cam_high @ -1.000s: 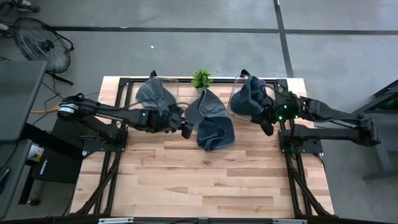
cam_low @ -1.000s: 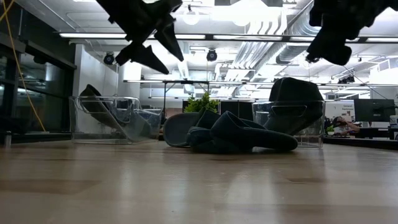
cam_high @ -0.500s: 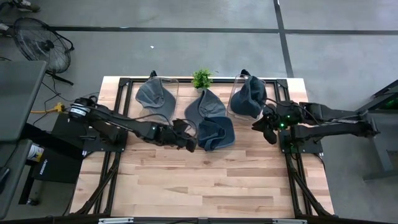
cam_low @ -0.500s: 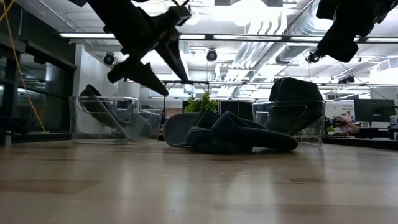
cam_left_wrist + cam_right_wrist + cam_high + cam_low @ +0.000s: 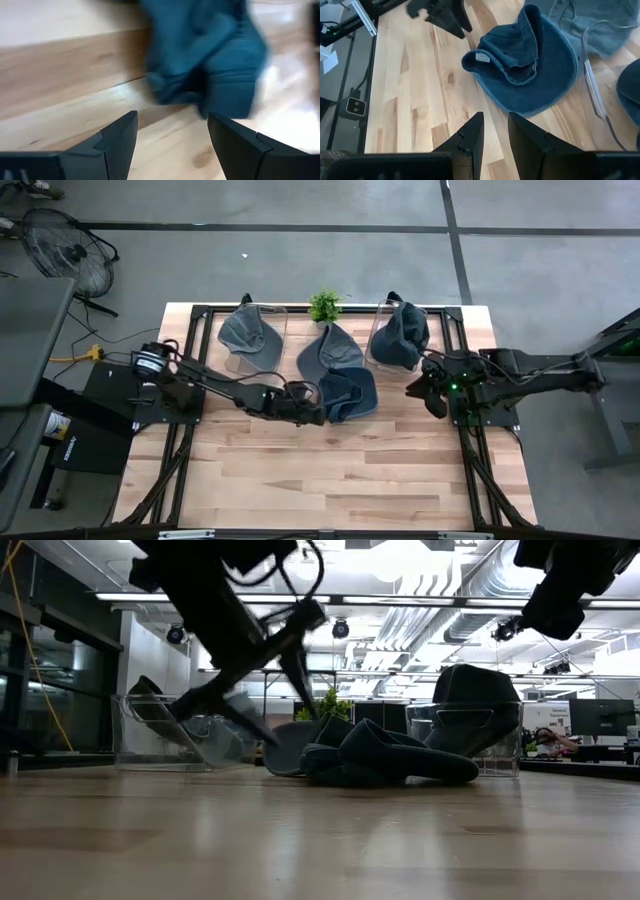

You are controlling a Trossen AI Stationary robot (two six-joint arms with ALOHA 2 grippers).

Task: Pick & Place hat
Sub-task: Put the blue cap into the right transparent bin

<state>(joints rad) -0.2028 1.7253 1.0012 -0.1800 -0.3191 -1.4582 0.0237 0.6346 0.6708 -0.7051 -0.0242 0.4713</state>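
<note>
A dark blue denim hat lies crumpled on the wooden table, and it also shows in the low view, the left wrist view and the right wrist view. A grey-blue hat lies just behind it, partly under it. My left gripper is open and low over the table at the dark hat's left edge, with its fingers just short of the crumpled crown. My right gripper hangs in the air, open by a narrow gap and empty, in front of the right bin.
A clear bin at the far left holds a grey hat. A clear bin at the far right holds a dark hat. A small green plant stands between the bins at the far edge. Bare wood fills the near half of the table.
My left gripper has gone toward the table's right and near side and down, from beside the left bin to the dark blue hat's left edge. My right gripper has drawn back from the right bin toward the near edge. The hats have not moved.
</note>
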